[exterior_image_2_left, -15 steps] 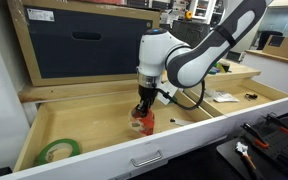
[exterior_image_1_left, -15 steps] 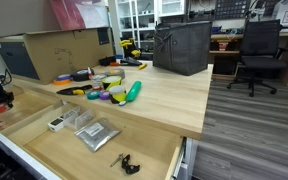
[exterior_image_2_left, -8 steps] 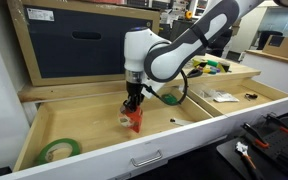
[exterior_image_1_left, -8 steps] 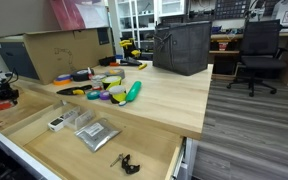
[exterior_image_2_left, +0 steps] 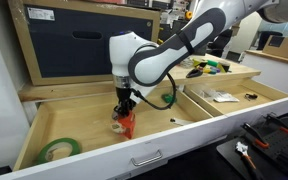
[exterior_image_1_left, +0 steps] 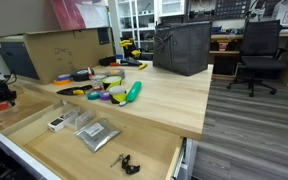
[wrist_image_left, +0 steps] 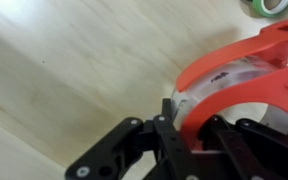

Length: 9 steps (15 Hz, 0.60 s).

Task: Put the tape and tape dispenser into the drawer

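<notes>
My gripper (exterior_image_2_left: 123, 112) is shut on the red tape dispenser (exterior_image_2_left: 125, 125) and holds it upright on or just above the floor of the wide plywood drawer (exterior_image_2_left: 84, 125), in its end compartment. A green tape roll (exterior_image_2_left: 58, 150) lies flat in that same compartment, near the front corner. In the wrist view the black fingers (wrist_image_left: 189, 128) clamp the red dispenser (wrist_image_left: 239, 65) with its clear tape, and the green roll's edge (wrist_image_left: 274, 5) shows at the top. In an exterior view the gripper (exterior_image_1_left: 1, 96) is at the far left edge, over the drawer (exterior_image_1_left: 144, 140).
Thin dividers (exterior_image_2_left: 196, 105) split the drawer; other compartments hold a grey pouch (exterior_image_1_left: 96, 135), a small white box (exterior_image_1_left: 56, 123) and black clips (exterior_image_1_left: 126, 162). On the tabletop lie a long green object (exterior_image_1_left: 133, 91), tape rolls (exterior_image_1_left: 112, 93), a cardboard box (exterior_image_1_left: 64, 50) and a dark bag (exterior_image_1_left: 182, 47).
My gripper has carried the red tape dispenser sideways along the drawer compartment, towards the green tape roll. Nothing else moved.
</notes>
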### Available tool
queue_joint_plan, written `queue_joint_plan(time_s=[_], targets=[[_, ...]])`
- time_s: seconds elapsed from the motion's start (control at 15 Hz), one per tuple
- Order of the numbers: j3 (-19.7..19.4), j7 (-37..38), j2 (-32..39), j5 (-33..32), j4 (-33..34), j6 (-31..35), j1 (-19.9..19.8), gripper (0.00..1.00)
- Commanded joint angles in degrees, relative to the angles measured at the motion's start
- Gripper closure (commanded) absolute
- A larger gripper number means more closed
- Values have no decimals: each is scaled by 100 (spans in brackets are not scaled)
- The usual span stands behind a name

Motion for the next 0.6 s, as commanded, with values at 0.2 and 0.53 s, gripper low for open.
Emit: queue_joint_plan(time_s=[0.2, 0.53], targets=[[-116, -60, 77, 109, 127, -31, 86, 76], [-114, -140, 141, 92, 296, -166, 95, 94]])
